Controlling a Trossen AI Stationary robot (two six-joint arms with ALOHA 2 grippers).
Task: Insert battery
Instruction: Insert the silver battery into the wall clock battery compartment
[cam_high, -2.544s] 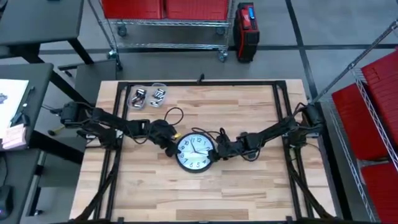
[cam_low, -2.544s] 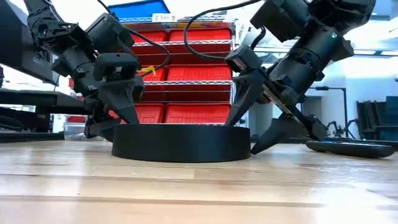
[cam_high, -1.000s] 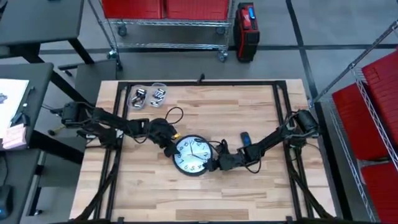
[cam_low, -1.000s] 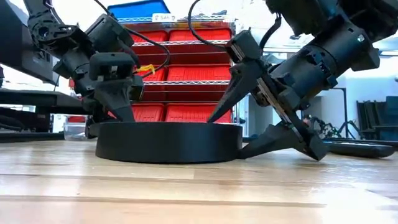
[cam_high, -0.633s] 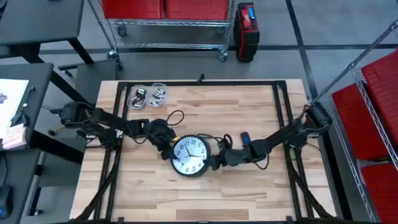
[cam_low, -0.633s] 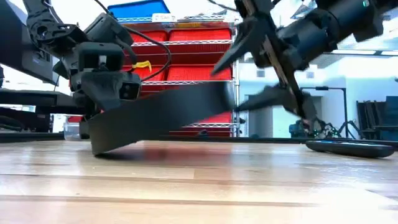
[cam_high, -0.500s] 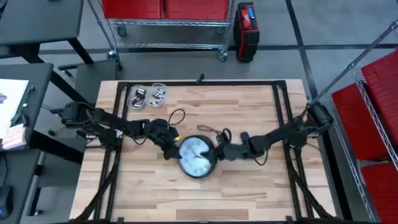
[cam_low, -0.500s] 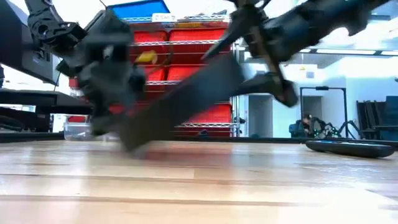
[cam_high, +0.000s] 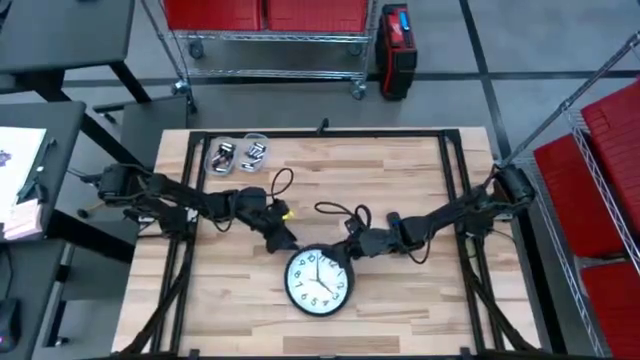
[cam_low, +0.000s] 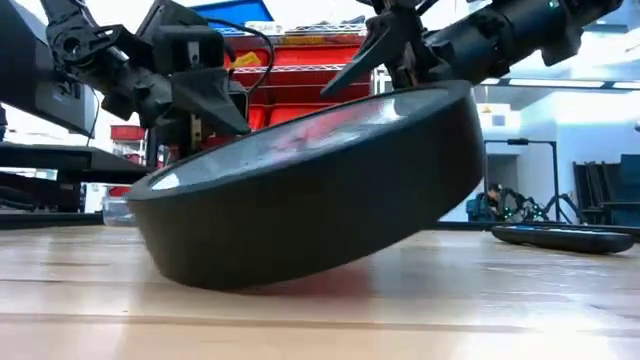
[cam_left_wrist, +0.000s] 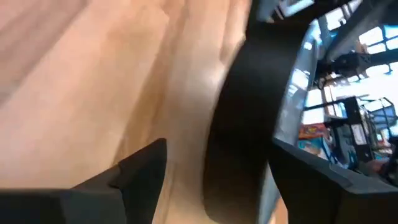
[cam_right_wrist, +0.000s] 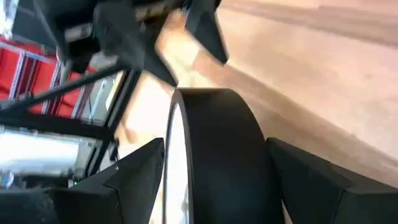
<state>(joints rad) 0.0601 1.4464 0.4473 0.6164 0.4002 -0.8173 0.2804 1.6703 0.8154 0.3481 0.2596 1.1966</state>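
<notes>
Left gripper (cam_high: 287, 238) spread wide at eleven o'clock of the clock (cam_high: 318, 281), off its rim, clutching nothing. Clock face-up near table (cam_high: 420, 310) centre, tilted in the low view. Right gripper (cam_high: 347, 246) at one o'clock, fingers parted astride the raised rim.

Clock (cam_high: 318, 282) shifted toward table's near edge, now tilted up.

I see the clock (cam_high: 318, 282), round with a black rim and white face, face up near the middle of the table toward its front edge. In the low view it sits tilted (cam_low: 310, 190), one side of the rim on the wood, the other raised.
</notes>
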